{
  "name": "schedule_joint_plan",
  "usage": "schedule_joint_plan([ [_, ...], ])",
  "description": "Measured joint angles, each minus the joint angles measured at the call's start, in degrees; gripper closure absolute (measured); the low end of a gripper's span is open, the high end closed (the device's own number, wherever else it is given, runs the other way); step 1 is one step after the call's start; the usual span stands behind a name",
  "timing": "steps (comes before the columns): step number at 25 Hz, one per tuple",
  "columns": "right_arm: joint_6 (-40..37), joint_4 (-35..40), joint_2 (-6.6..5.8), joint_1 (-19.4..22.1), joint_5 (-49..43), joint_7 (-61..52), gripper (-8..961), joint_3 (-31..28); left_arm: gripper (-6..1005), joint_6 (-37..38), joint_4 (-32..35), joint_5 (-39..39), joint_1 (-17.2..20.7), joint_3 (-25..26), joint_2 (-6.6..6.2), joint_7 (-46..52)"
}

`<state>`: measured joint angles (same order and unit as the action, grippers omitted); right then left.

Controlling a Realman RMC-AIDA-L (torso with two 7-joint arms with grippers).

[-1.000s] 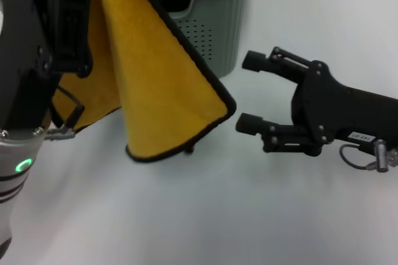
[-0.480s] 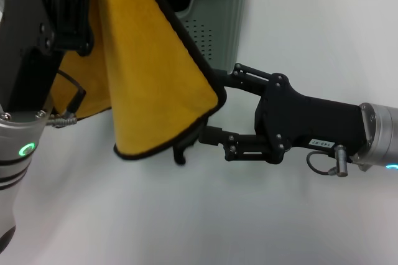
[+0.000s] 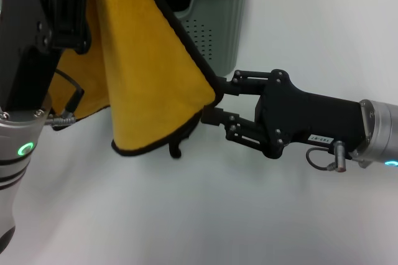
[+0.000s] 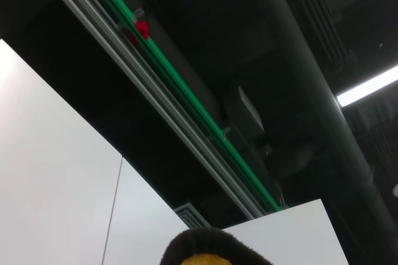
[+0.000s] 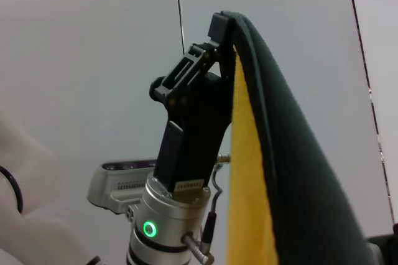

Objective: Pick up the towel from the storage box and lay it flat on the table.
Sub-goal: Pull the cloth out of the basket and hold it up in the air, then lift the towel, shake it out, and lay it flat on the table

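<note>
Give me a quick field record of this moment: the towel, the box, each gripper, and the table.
towel: hangs lifted, yellow face toward the head camera, black binding along its edge, out of the box
box: grey-green, behind the towel, dark inside
left gripper: raised, holds the towel's top edge
right gripper: at the towel's lower corner, jaws on either side of the edge; whether they have closed on it cannot be told
table: white, towel not yet laid on it

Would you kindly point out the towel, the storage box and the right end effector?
towel (image 3: 149,84), head view, yellow face.
storage box (image 3: 217,25), head view, perforated front wall.
right end effector (image 3: 214,100), head view, between the fingertips at the towel's corner.
</note>
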<state>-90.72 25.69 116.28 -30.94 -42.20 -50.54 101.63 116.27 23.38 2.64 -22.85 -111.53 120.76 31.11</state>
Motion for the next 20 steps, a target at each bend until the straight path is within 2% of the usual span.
schedule_joint_plan([
  [7,1.04,0.12,0.00,0.29,0.09,0.00,651,0.14,984,0.01,0.00,0.00,0.29,0.00,0.00,0.00],
  [11,0.64,0.15,0.00,-0.05,-0.16,0.06,759,0.51,983,0.01,0.00,0.00,0.41,0.00,0.00,0.00],
  [20,-0.51,0.31,0.00,1.12,0.10,2.76,795,0.38,982,0.01,0.00,0.00,0.87,0.00,0.00,0.00],
])
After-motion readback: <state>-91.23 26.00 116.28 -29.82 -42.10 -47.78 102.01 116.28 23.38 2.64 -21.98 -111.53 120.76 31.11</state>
